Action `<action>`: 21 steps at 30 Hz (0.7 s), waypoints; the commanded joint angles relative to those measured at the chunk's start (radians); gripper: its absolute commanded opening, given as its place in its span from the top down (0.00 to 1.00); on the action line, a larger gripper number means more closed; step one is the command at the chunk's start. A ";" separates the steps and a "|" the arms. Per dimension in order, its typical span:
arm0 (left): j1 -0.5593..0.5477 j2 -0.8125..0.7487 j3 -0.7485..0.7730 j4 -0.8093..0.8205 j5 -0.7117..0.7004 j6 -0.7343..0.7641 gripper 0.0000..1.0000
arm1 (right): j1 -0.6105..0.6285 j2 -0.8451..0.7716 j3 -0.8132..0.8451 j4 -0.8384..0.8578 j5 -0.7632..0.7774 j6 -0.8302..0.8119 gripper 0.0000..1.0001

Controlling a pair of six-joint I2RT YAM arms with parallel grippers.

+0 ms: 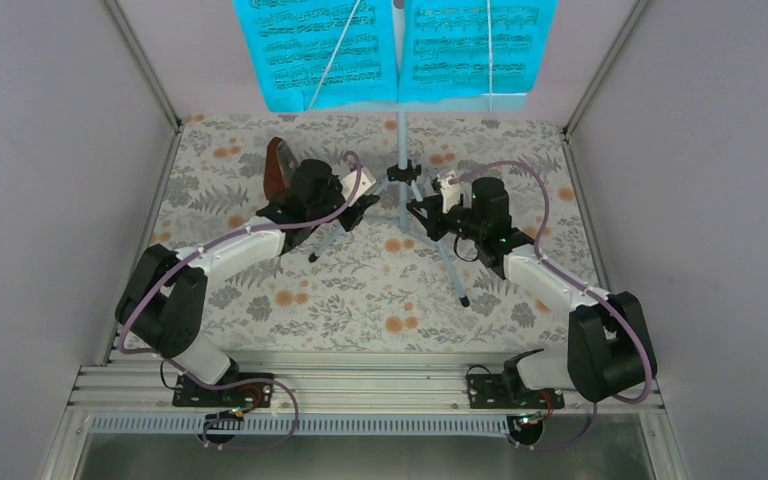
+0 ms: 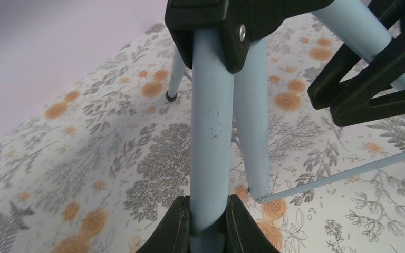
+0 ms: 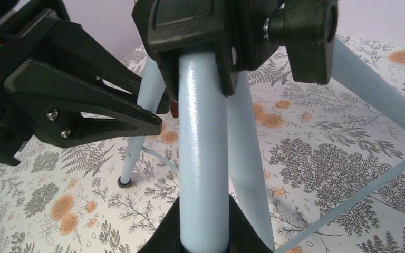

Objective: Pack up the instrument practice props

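Observation:
The pale blue music stand [image 1: 401, 150] stands upright on its tripod at the middle of the floral cloth. The teal sheet of printed music [image 1: 325, 50] is spread across its top and hides the desk. My left gripper [image 1: 362, 205] is shut on the left tripod leg [image 2: 211, 132], with both fingers [image 2: 176, 232] pressed against it just below the black hub [image 2: 227, 26]. My right gripper [image 1: 424, 212] is shut on another leg [image 3: 203, 132] under the same hub. The reddish-brown metronome [image 1: 277, 170] stands just behind the left arm.
Pale walls [image 1: 50, 150] close in the cloth-covered table [image 1: 360, 300] on both sides and at the back. A third tripod leg [image 1: 450, 270] reaches toward the back. An aluminium rail [image 1: 360, 385] carries both arm bases along the near edge.

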 commanded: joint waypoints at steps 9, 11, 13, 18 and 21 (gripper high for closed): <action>-0.072 -0.068 -0.095 0.035 -0.456 -0.155 0.98 | -0.008 0.101 0.059 0.087 0.384 0.064 0.96; -0.072 -0.067 -0.108 0.050 -0.463 -0.162 0.98 | 0.002 0.107 0.050 0.089 0.405 0.062 0.96; -0.072 -0.060 -0.110 0.056 -0.471 -0.169 0.98 | 0.008 0.109 0.030 0.098 0.421 0.065 0.96; -0.072 -0.034 -0.093 0.052 -0.493 -0.184 0.98 | 0.024 0.108 -0.021 0.097 0.461 0.078 0.96; -0.074 -0.040 -0.095 0.058 -0.475 -0.191 0.97 | 0.027 0.078 -0.066 0.092 0.473 0.089 0.96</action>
